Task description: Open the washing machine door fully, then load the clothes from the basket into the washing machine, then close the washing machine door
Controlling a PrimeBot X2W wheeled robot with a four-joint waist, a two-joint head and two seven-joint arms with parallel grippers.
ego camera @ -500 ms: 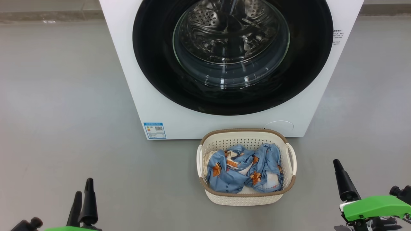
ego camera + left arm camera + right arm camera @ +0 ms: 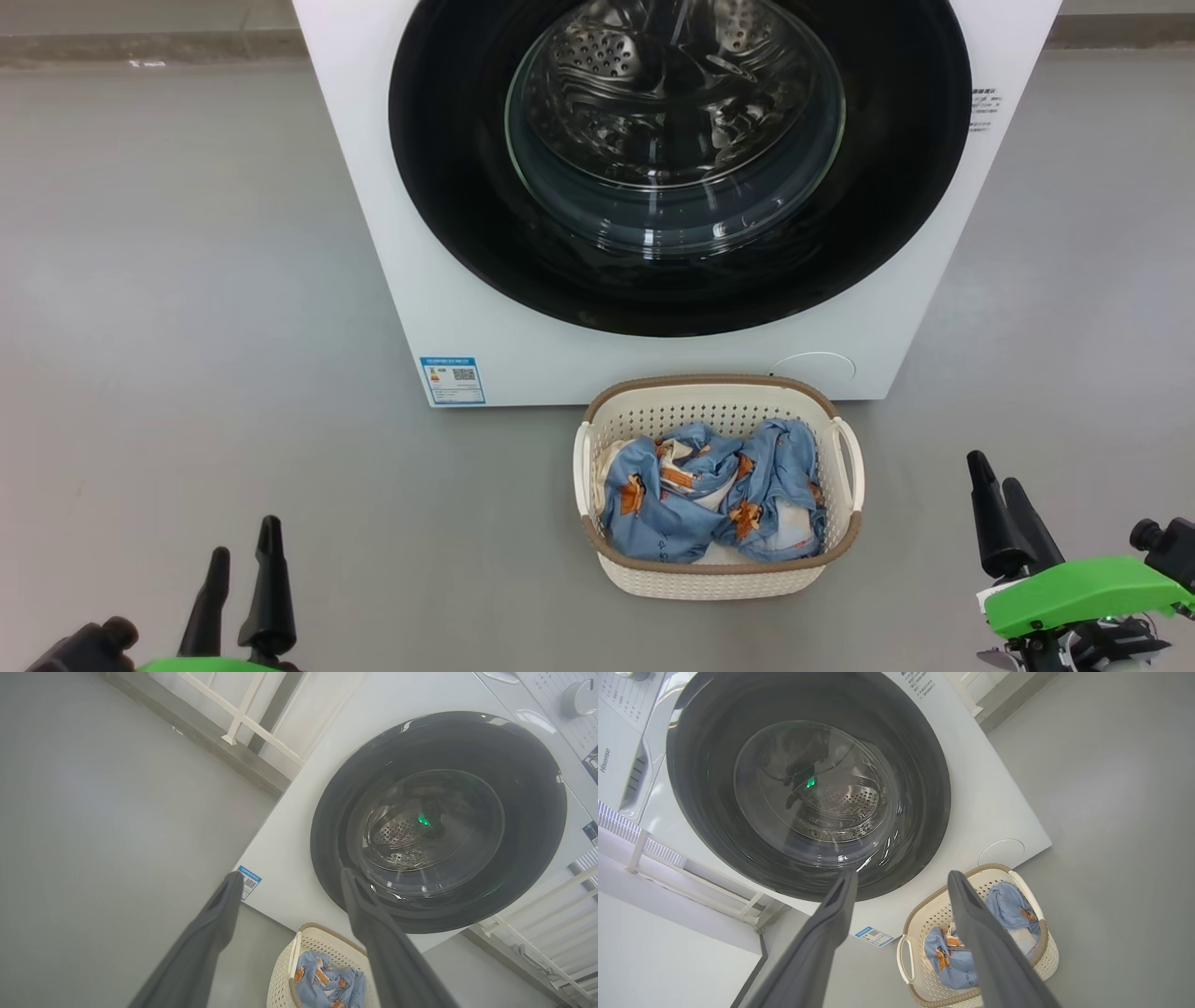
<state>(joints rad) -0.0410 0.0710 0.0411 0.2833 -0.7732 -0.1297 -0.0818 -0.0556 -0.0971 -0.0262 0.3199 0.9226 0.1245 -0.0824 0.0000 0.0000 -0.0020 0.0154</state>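
Jaws of the left gripper (image 2: 245, 541) and right gripper (image 2: 994, 471) stood wide apart, holding nothing. Between them, slightly ahead and nearer the right one, the clothes (image 2: 709, 504) lay in the basket (image 2: 719, 381), just before the washing machine (image 2: 467, 327), whose washing machine door (image 2: 448, 187) was shut.

Laundry room, washing machine (image 2: 448, 317), basket (image 2: 719, 579) of clothes (image 2: 653, 504)
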